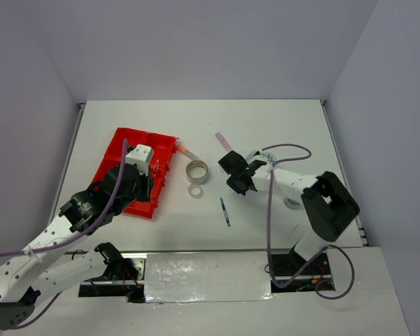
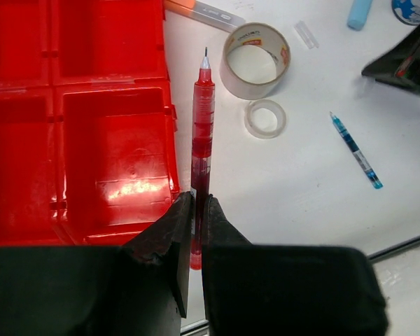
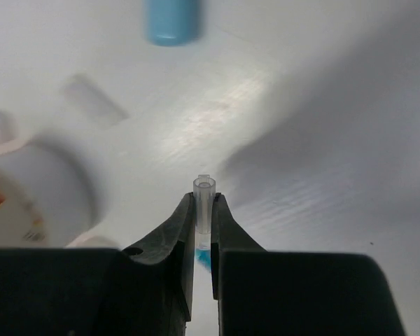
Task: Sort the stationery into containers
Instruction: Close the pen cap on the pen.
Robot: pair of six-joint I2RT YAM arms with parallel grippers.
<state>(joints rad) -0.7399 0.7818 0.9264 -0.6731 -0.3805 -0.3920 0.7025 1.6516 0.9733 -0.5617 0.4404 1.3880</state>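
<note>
Left gripper [image 2: 198, 199] is the one to watch. Its fingers are pressed together on the back end of the red pen [image 2: 202, 119], and the pen sticks straight out ahead of them, tip pointing away. The red tray [image 2: 112, 175] sits right beside it on the gripper's left, and its near compartment wall runs pretty much parallel to the pen's long axis. As we read it, the left gripper just stays in place for now, still holding the pen, while the right arm moves. The pen tip is held well above the table.

The right gripper [image 3: 204, 203] is also closed, pinching what looks like a small clear pen [image 3: 204, 187] cap, with a bit of the blue pen on the table showing beyond the fingers. The stub pokes out just ahead of them. A light-blue stick [image 3: 171, 21] lies farther ahead of that gripper.

The tray is well off toward the left arm's side, so the left arm is clearly the nearer one. Ahead and to the right of the left gripper, out on the table, are the big tape ring [image 2: 255, 31], a smaller clear ring [image 2: 248, 119] and a blue pen [image 2: 355, 150].
</note>
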